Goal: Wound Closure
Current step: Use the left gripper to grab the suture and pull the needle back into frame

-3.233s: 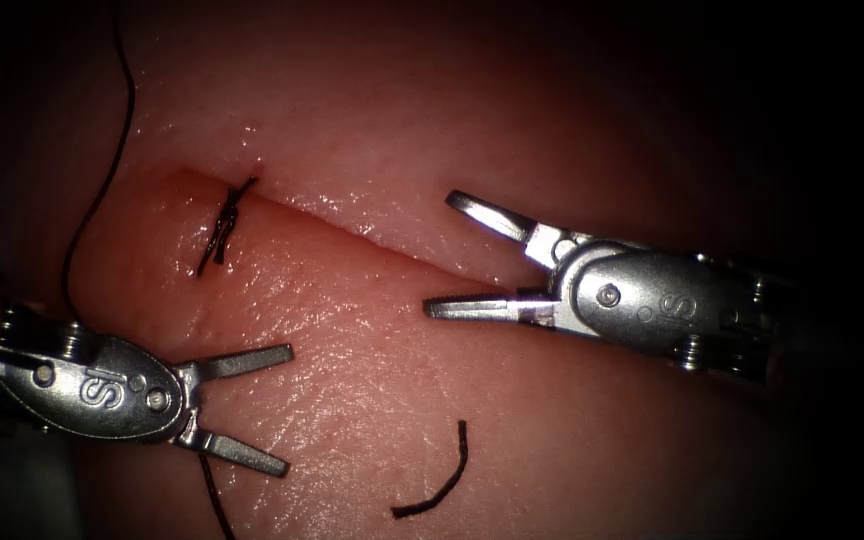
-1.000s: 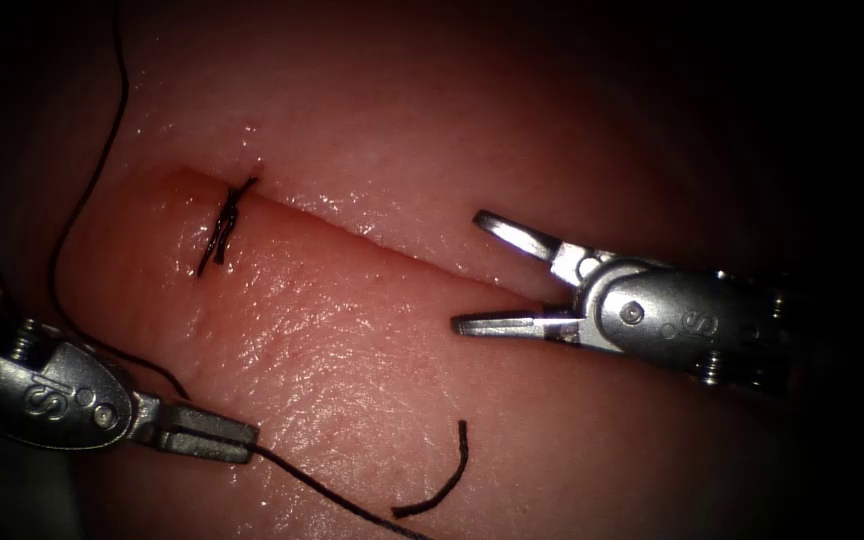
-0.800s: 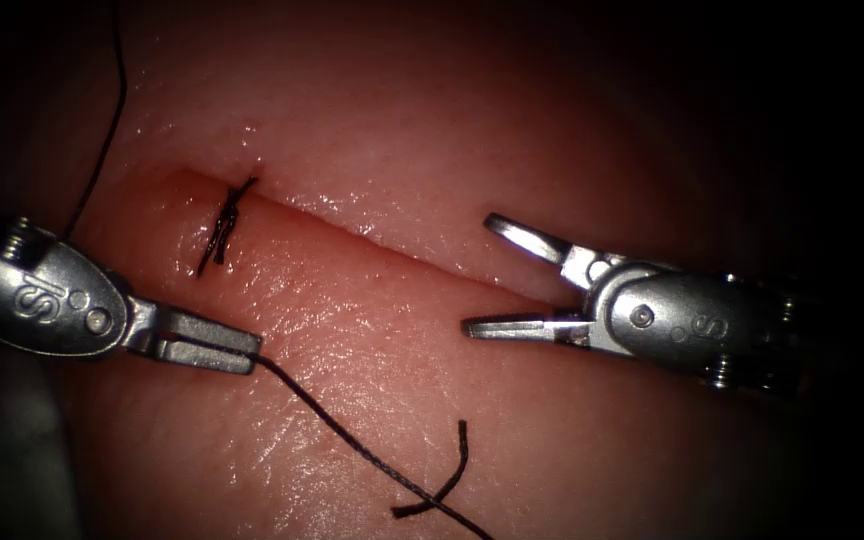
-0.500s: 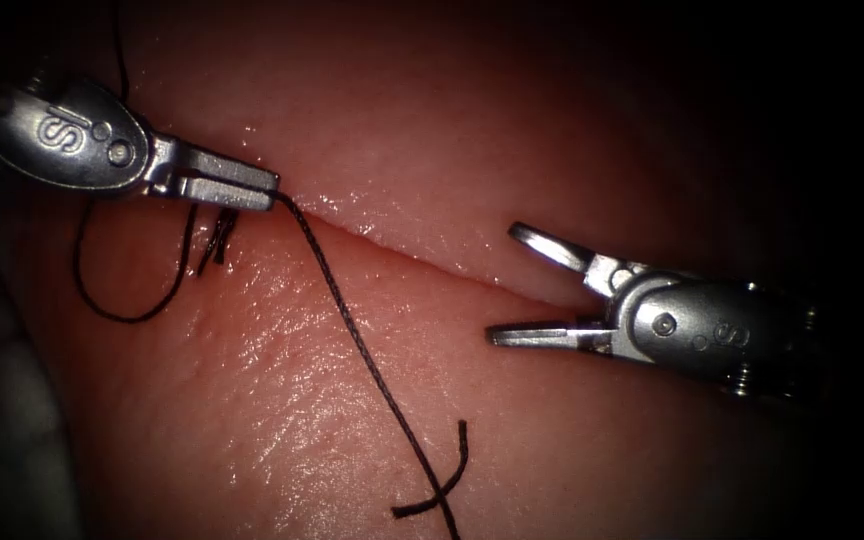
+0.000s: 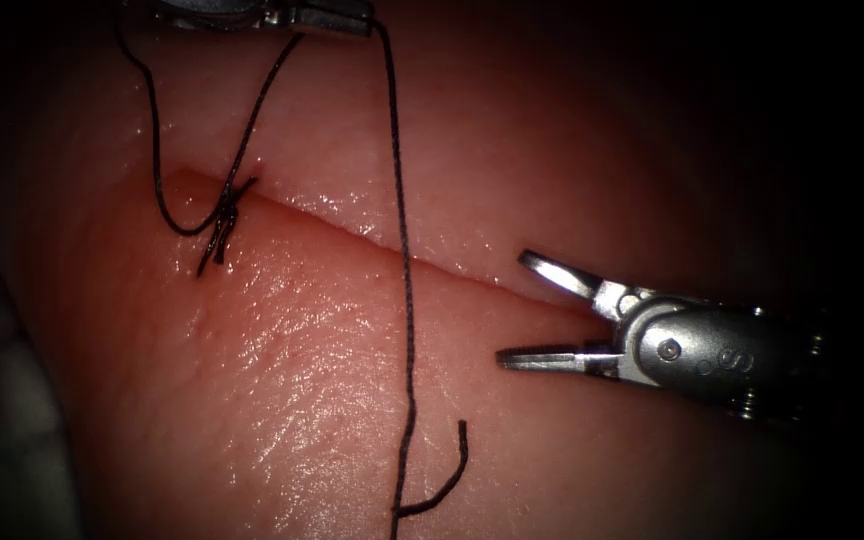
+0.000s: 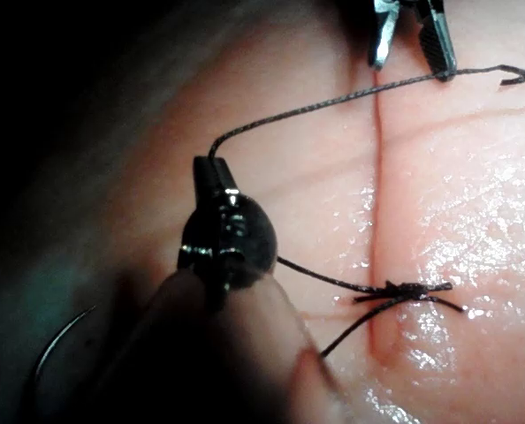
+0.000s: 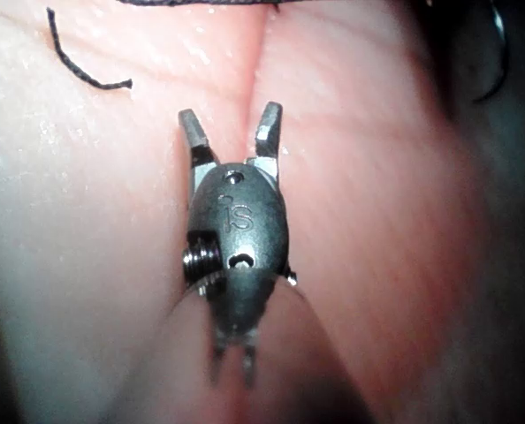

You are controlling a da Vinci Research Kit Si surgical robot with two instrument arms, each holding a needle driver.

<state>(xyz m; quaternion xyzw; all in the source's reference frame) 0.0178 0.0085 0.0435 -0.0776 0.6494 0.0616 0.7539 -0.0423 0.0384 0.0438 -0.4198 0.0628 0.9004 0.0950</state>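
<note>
My left tool (image 5: 360, 22) is at the top edge, above the cut's left end, jaws shut on the dark thread (image 5: 407, 300). From the jaws one strand drops straight down across the cut (image 5: 352, 228). Another strand runs to the knotted stitch (image 5: 224, 222) near the cut's left end. In the left wrist view, the left tool (image 6: 206, 163) grips the thread (image 6: 315, 108) at its tip, with the stitch (image 6: 402, 290) close by. My right tool (image 5: 514, 308) hangs open over the cut's right part, holding nothing; its jaws (image 7: 230, 119) straddle the cut. A thin curved arc, seemingly the needle (image 6: 57, 349), lies off the tissue, held by neither tool.
A short cut piece of thread (image 5: 444, 482) lies on the near tissue, beside the long strand. A slack loop of thread (image 5: 152, 150) curls left of the stitch. The tissue (image 5: 302, 380) is wet and shiny; it falls away into darkness on the left.
My left tool shut on the thread near the lower left, then carried it up to the top edge, drawing the strand across the cut. The right tool drifted slightly right, still open.
</note>
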